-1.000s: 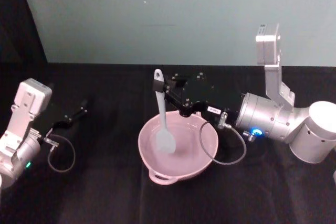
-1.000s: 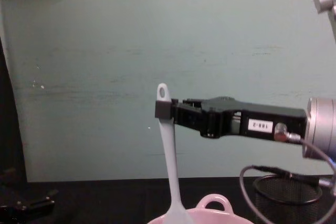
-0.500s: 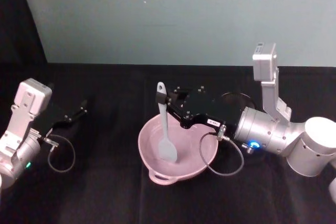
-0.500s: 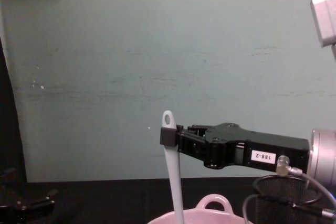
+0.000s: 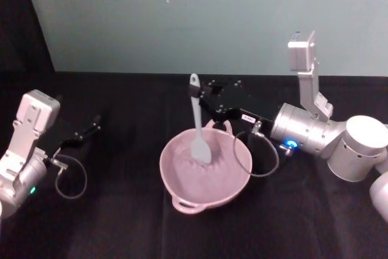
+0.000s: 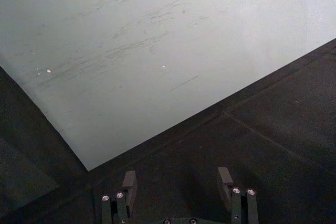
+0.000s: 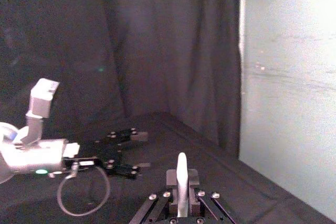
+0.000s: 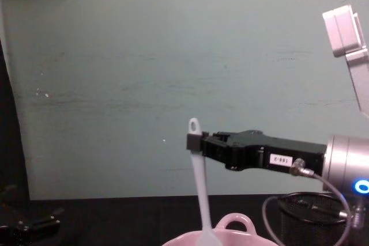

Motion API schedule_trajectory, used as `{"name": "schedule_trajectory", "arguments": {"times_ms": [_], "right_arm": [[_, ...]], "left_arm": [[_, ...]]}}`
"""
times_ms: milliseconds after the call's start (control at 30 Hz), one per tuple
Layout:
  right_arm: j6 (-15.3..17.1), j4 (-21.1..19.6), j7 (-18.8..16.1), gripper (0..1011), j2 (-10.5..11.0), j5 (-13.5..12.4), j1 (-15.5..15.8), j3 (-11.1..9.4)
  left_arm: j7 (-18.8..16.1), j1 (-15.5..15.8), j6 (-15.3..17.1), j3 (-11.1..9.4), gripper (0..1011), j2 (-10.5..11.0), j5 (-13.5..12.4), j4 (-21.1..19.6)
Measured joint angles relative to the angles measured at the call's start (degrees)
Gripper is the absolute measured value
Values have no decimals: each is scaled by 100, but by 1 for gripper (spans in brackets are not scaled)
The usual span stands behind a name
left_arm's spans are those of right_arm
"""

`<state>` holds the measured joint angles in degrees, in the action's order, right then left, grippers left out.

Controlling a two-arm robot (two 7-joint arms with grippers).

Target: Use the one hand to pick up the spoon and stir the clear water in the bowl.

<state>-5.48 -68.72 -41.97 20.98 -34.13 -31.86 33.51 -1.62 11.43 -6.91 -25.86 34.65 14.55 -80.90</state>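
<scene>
Nearest the robot, in the lower middle of the head view, the pink bowl [image 5: 167, 177] sits on the black table [image 5: 121, 228] with one loop handle [image 5: 188, 205] turned toward the bottom edge of the frame. Inside it, a little above the bowl's centre, the flat blade of the white spoon [image 5: 197, 122] dips into the basin. The pink surface around the blade looks ruffled, though the clear water itself is hard to make out. The spoon's handle rises nearly upright from there.

Just behind the bowl, the right gripper [image 5: 199, 97] reaches in from the right side of the frame. It is clamped on the handle just under the hole at its end. The chest view shows the same grip from the side, in the middle of the frame, and the right wrist view shows the handle pinched between the two pads.

At mid-left in the head view, the left gripper [image 5: 94, 124] lies parked low over the table, well apart from the bowl. Its fingers stand apart with nothing between them. At the lower right of the chest view, a black wire-mesh cup [image 8: 314, 214] stands behind the right arm. Farthest back is the pale teal wall [image 5: 182, 16].

As a judgement, the pickup is done and the stirring is under way. What remains is to carry on sweeping the blade around the bowl.
</scene>
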Motion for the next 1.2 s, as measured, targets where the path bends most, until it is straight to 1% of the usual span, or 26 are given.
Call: {"name": "schedule_trajectory", "arguments": {"times_ms": [133, 300, 333, 433, 467, 567, 733, 833, 967, 1067, 1200], "right_arm": [[-16, 52, 44, 124, 42, 38, -25, -124], [-9, -88, 130, 124, 184, 45, 93, -257], [11, -170, 151, 124, 243, 46, 149, -299], [55, -293, 182, 124, 329, 49, 242, -345], [101, -389, 194, 124, 390, 58, 302, -361], [211, -614, 225, 124, 510, 60, 445, -378], [313, -949, 226, 124, 608, 45, 636, -356], [337, -1073, 215, 124, 607, 34, 692, -304], [351, -1136, 156, 124, 557, -11, 719, -232], [350, -1123, 82, 124, 447, -64, 710, -138], [321, -1014, 42, 124, 336, -95, 630, -68]], "left_arm": [[0, 0, 0, 0, 1005, 0, 0, 0], [0, 0, 0, 0, 1005, 0, 0, 0], [0, 0, 0, 0, 1005, 0, 0, 0], [0, 0, 0, 0, 1005, 0, 0, 0], [0, 0, 0, 0, 1005, 0, 0, 0], [0, 0, 0, 0, 1005, 0, 0, 0], [0, 0, 0, 0, 1005, -1, 0, 0], [0, 0, 0, 0, 1005, 0, 0, 0], [0, 0, 0, 0, 1005, 0, 0, 0], [0, 0, 0, 0, 1005, 0, 0, 0], [0, 0, 0, 0, 1005, 0, 0, 0]]}}
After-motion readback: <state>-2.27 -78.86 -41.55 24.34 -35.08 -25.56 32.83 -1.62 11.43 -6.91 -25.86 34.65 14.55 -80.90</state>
